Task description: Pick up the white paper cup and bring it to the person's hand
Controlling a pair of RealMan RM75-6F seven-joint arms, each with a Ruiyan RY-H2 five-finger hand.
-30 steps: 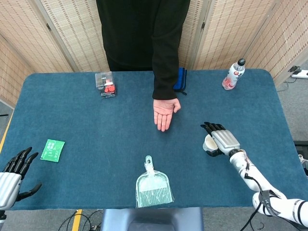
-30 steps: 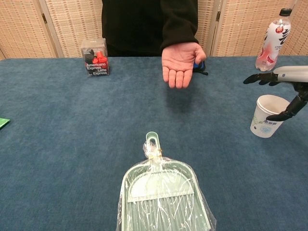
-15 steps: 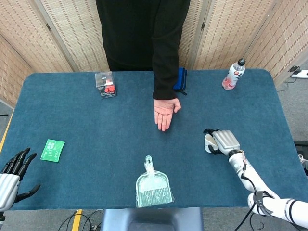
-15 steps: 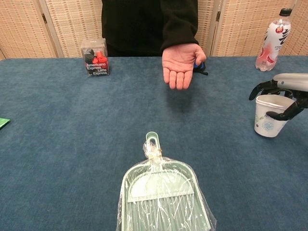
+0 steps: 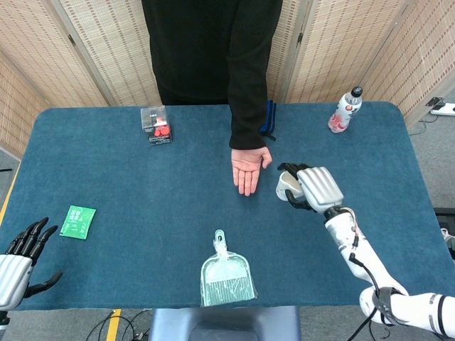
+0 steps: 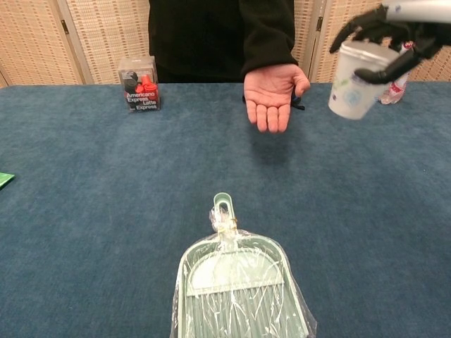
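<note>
My right hand (image 5: 316, 188) (image 6: 394, 28) holds the white paper cup (image 6: 354, 79) (image 5: 286, 184) in the air above the table, its dark fingers curled round the cup's rim. The cup hangs a little to the right of the person's open palm (image 5: 246, 168) (image 6: 272, 94), which faces up over the blue table (image 5: 142, 206). A gap still separates cup and palm. My left hand (image 5: 20, 249) rests open at the table's near left corner, holding nothing.
A plastic-wrapped green dustpan (image 5: 227, 274) (image 6: 239, 282) lies at the front centre. A clear box with red items (image 5: 156, 125) (image 6: 139, 84) stands at the back left, a water bottle (image 5: 345, 110) at the back right. A green packet (image 5: 77, 221) lies near the left.
My right hand closed on the cup, lifted it off the table and carried it up and left toward the person's palm. The left hand stayed put.
</note>
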